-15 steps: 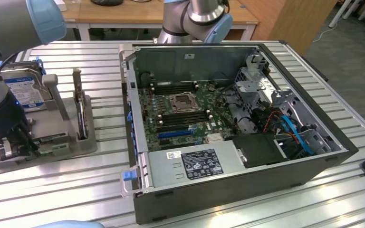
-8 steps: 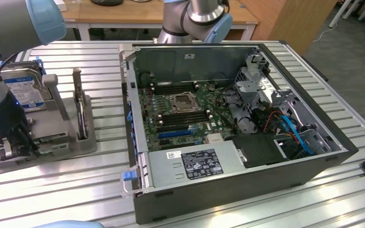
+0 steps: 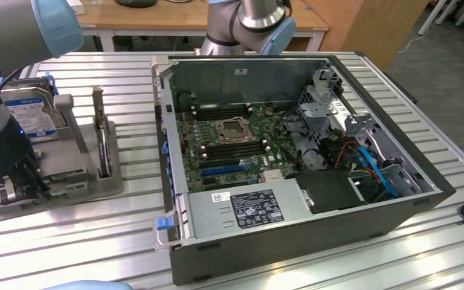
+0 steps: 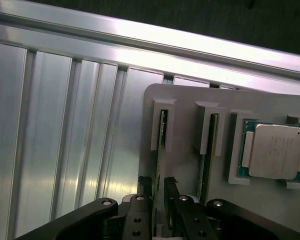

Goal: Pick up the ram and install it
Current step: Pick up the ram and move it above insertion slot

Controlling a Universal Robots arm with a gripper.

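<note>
On the exterior view's left, my pincer [image 3: 22, 183] is down at the grey holder [image 3: 111, 175] near the hard drive [image 3: 31, 112]. The slatted aluminium worktop [image 3: 70, 241] also carries the open computer case [image 3: 240, 75], with a wooden desk [image 3: 147, 21] behind. From the wrist, I see the ram [image 4: 161, 132] standing on edge in a holder slot, a thin dark-green strip. The pincer's fingers [image 4: 145, 186] sit partly apart on either side of it, not visibly clamped.

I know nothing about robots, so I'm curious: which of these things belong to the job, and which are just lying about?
Job:
ram, straddled by the open gripper
holder it stands in
motherboard

Lying about:
hard drive
CPU
</note>
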